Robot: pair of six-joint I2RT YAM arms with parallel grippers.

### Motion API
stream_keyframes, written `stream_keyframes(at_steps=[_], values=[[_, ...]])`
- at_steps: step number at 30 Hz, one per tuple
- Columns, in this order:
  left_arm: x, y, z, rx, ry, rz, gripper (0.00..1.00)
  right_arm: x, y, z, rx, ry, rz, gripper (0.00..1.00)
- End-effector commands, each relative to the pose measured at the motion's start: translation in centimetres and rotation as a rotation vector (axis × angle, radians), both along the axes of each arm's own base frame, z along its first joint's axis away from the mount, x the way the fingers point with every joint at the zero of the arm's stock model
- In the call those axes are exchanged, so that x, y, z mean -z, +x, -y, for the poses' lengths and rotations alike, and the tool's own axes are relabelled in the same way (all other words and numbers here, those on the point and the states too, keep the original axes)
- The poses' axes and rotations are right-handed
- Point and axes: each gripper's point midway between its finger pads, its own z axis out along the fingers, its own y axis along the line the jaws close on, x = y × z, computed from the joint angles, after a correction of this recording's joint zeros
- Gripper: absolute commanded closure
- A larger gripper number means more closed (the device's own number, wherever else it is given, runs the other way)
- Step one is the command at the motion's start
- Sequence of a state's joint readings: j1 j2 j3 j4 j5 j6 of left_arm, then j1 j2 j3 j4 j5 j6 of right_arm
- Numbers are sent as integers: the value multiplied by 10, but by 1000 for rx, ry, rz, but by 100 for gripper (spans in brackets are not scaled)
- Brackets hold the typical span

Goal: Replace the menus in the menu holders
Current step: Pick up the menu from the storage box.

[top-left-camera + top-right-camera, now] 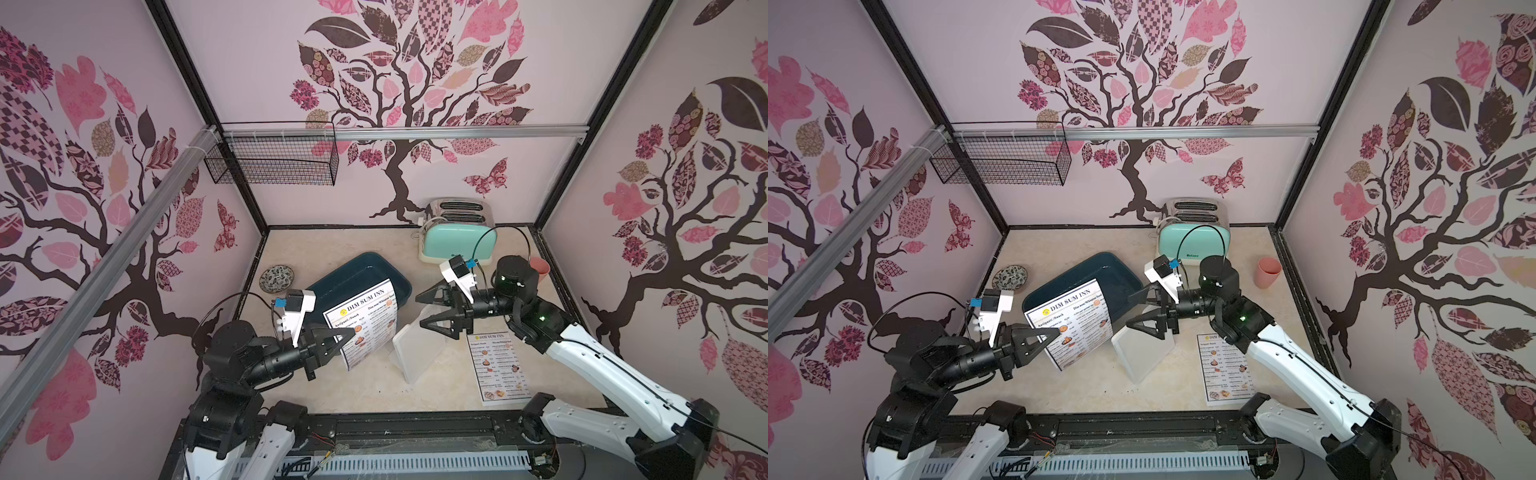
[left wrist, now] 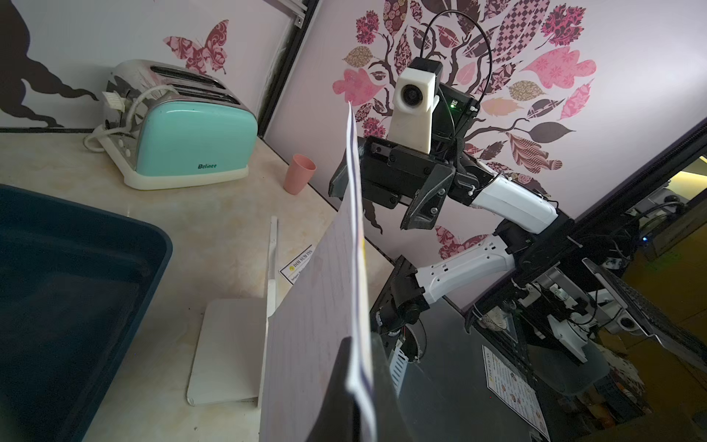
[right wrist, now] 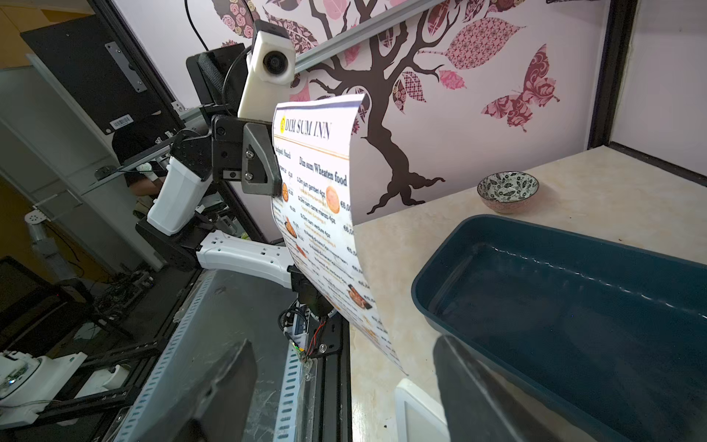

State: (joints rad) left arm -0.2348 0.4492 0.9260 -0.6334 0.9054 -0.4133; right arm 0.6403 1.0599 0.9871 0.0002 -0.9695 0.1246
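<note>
Both top views show the left claw (image 1: pixel 348 332) pinched shut on one long edge of the held menu (image 1: pixel 370 320). The sheet is lifted off the desk (image 1: pixel 365 395) & hangs curled just left of the stand (image 1: pixel 415 353), print side toward it. The stand looks empty, tilted on its bent foot. The second menu (image 1: pixel 498 370) lies flat on the desk just right of the stand, untouched. The right claw (image 1: pixel 419 311) hovers over the stand's far top edge, jaws spread wide w/ nothing btwn them; can't tell if it touches the stand. A blue tray (image 1: pixel 357 270) sits behind the stand, to its left.

Step in hand, prob.: loading the held sheet into the stand, w/ the right arm placed to steady it. Nxt move calls for turning the sheet so a short edge meets the stand's open top, then sliding it down btwn the clear walls. The sheet is floppy & gripped at one side only, so its free corner may catch. The right claw could pinch the stand or guide that corner.
</note>
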Motion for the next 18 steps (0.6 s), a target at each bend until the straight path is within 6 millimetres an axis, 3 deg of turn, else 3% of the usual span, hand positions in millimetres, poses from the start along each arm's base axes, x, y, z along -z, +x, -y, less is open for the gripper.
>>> stream_keyframes(at_steps=[1,18], values=[[2,-2,-2,-14,14,17,100,-4,-6,-3,-44,22,21,22],[3,0,-4,-33,23,24,100,29,-5,-35,-152,-34,78,50]])
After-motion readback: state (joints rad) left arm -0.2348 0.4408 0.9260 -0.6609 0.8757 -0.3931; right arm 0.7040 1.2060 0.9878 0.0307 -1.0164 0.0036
